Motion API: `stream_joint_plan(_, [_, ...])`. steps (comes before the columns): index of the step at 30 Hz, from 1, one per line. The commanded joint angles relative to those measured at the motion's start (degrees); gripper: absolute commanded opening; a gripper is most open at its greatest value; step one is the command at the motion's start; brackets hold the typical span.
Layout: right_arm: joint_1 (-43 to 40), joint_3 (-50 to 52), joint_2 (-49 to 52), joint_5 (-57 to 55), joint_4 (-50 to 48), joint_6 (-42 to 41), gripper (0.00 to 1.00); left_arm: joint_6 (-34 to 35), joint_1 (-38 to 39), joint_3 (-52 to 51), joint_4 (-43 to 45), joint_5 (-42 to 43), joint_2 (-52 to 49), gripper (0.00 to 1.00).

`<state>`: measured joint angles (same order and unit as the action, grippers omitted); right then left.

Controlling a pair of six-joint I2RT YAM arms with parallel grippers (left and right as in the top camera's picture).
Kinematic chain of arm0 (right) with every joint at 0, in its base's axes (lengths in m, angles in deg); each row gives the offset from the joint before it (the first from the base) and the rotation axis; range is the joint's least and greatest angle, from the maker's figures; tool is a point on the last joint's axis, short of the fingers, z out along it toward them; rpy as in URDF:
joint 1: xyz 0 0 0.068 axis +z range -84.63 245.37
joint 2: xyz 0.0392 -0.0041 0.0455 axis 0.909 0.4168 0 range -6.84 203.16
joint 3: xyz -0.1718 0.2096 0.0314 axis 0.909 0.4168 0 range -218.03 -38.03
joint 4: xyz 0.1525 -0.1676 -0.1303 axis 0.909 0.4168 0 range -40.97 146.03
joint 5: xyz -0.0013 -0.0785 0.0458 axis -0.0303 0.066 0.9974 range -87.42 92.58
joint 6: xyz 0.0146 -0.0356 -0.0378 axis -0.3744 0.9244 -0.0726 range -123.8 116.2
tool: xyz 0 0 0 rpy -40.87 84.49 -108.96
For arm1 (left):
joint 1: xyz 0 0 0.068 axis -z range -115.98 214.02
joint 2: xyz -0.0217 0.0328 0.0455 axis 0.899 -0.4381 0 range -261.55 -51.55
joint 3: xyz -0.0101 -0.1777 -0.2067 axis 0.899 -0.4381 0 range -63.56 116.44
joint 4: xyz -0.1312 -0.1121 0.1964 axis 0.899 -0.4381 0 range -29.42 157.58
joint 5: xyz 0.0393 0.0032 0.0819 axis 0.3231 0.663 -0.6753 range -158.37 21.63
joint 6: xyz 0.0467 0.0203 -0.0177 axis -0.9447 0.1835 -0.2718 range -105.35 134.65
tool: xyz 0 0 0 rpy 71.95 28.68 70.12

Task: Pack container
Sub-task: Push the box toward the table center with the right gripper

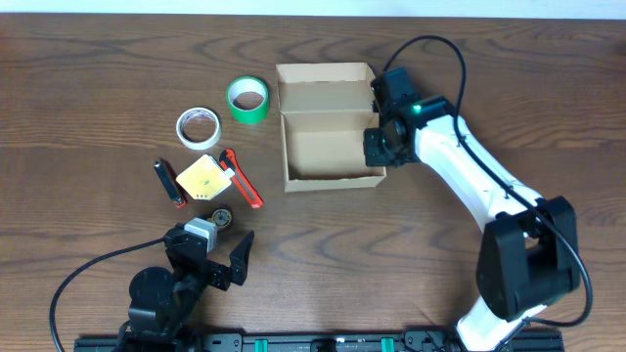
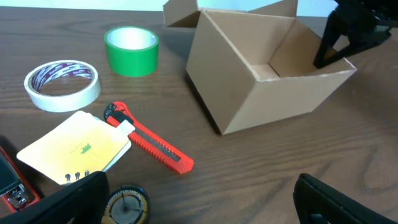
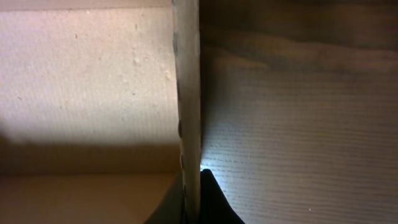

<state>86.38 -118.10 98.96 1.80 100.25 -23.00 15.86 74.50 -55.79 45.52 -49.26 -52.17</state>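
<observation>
The container (image 1: pixel 333 179) is an open tan cardboard box at the table's centre, its lid flap folded back and nothing visible inside. In the left wrist view the container (image 2: pixel 273 93) stands at the upper right. My right gripper (image 1: pixel 380 147) is shut on the container's right wall, one finger inside and one outside. The right wrist view shows that wall (image 3: pixel 188 93) edge-on, running down between the fingers of the right gripper (image 3: pixel 193 186). My left gripper (image 1: pixel 213 256) hangs open near the front edge, well clear of the box. Nothing is between the fingers of the left gripper (image 2: pixel 199 208).
Left of the box lie a green tape roll (image 1: pixel 248 99) (image 2: pixel 131 50), a white tape roll (image 1: pixel 198 127) (image 2: pixel 62 84), a red box cutter (image 1: pixel 242 179) (image 2: pixel 149 138), a yellow notepad (image 1: pixel 201 177) (image 2: pixel 78 146), a black-and-red tool (image 1: pixel 170 182) and a small round dial (image 1: pixel 222 217) (image 2: pixel 126 205).
</observation>
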Motion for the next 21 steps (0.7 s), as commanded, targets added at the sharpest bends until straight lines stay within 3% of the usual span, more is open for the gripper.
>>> stream_joint_plan(1, [0.85, -2.86, 1.66, -2.89, 1.22, -2.62, 0.01, -1.05, -0.33, -1.22, 0.0, 0.17, 0.37, 0.95])
stream_joint_plan(5, [0.85, -3.28, 1.86, -2.86, 1.46, -2.6, 0.02, -1.05, -0.33, -1.22, 0.0, 0.17, 0.37, 0.95])
stream_joint_plan(6, [0.83, -3.28, 1.86, -2.84, 1.49, -2.34, 0.11, -1.05, -0.33, -1.22, 0.0, 0.17, 0.37, 0.95])
stream_joint_plan(8, [0.94, -3.3, 1.86, -2.51, 1.49, -1.31, 0.54, -1.05, -0.33, -1.22, 0.0, 0.17, 0.37, 0.95])
stream_joint_plan(9, [0.94, -3.41, 1.81, -1.99, 1.68, -0.87, 0.81, -1.05, -0.33, -1.22, 0.0, 0.17, 0.37, 0.95])
stream_joint_plan(11, [0.92, -4.24, 1.64, -0.31, 2.95, -0.92, 0.99, -1.05, -0.33, -1.22, 0.0, 0.17, 0.37, 0.95])
stream_joint_plan(21, [0.68, -10.01, -9.25, 1.29, 13.9, -1.62, 0.99, -1.05, -0.33, -1.22, 0.0, 0.17, 0.37, 0.95])
